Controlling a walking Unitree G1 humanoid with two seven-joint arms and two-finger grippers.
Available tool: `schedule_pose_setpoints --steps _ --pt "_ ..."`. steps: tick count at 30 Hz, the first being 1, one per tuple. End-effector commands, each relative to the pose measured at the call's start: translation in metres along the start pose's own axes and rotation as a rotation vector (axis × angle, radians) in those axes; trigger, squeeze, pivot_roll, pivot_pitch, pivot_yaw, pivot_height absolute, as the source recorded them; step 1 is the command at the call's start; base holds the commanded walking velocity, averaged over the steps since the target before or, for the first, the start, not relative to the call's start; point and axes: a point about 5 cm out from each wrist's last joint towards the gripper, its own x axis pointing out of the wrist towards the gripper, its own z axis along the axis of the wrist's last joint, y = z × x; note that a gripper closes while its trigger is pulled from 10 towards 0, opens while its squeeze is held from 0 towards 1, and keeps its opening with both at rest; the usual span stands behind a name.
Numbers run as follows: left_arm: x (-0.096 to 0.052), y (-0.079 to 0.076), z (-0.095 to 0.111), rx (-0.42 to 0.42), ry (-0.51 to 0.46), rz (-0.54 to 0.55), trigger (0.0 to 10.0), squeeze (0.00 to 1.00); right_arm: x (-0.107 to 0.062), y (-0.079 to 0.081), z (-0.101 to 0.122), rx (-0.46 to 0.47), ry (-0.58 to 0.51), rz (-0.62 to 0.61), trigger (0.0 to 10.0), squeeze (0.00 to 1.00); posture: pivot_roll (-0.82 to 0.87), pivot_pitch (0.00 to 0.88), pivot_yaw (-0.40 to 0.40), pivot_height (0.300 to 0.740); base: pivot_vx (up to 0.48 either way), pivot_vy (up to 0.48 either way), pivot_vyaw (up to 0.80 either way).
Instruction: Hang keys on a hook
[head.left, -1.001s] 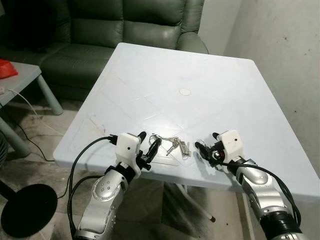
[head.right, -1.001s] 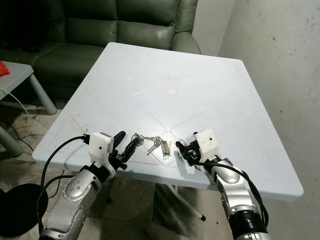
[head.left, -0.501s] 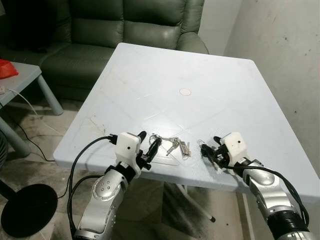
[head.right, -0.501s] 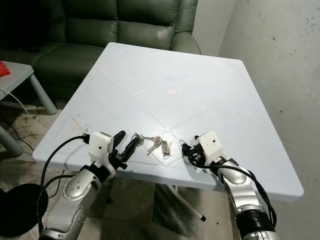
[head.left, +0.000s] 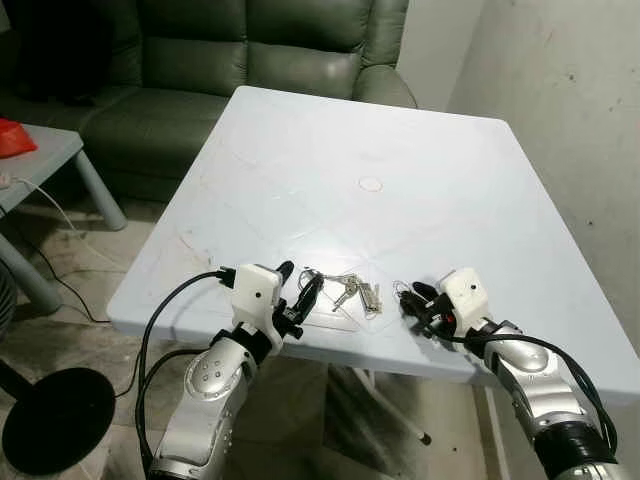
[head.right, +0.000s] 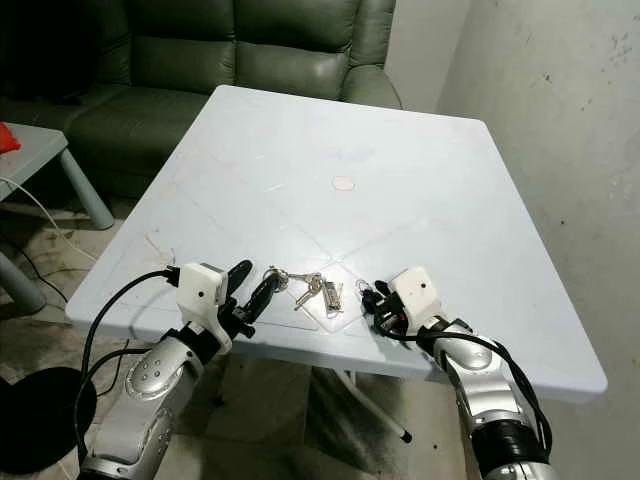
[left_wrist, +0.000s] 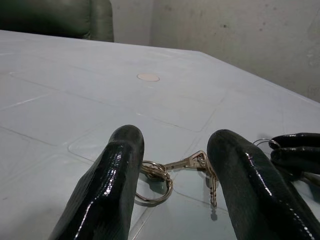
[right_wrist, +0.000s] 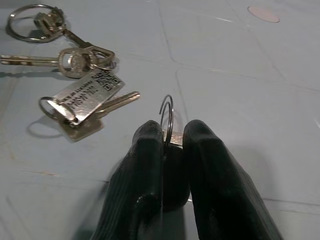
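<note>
Keys (head.left: 345, 288) on table (near edge), between left gripper (head.left: 297, 288), right gripper (head.left: 410, 300)

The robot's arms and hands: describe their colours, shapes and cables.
Both arms are jointed silver metal with rounded segments. Each ends in a boxy white wrist block carrying a hand of two long, glossy black fingers: the left hand and the right hand. Thick black cables loop from each wrist block back along the arm.
</note>
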Motion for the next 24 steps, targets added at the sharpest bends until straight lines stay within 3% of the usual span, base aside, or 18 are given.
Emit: schedule_pose_setpoints --steps 1,15,21,24 --pt "0.003 0.0 0.005 0.007 -0.01 -0.005 10.0 0.0 -0.001 0.002 -0.003 0.009 0.011 0.02 0.0 0.0 -0.03 0.023 -0.063 0.74 0.0 0.0 0.0" --pt "0.006 0.002 0.006 0.006 -0.018 -0.004 10.0 0.0 -0.001 0.0 0.001 0.052 -0.013 0.024 0.0 0.0 -0.03 0.006 -0.063 0.74 0.0 0.0 0.0" --pt "0.009 0.004 0.008 0.001 -0.025 0.007 10.0 0.0 0.001 -0.003 0.012 0.185 -0.103 -0.019 0.0 0.0 -0.03 0.0 -0.061 0.74 0.0 0.0 0.0" --pt "0.013 0.014 0.014 -0.012 -0.046 0.053 10.0 0.0 0.004 -0.008 0.026 0.29 -0.21 -0.076 0.3 0.0 -0.04 0.0 -0.058 0.74 0.0 0.0 0.0"
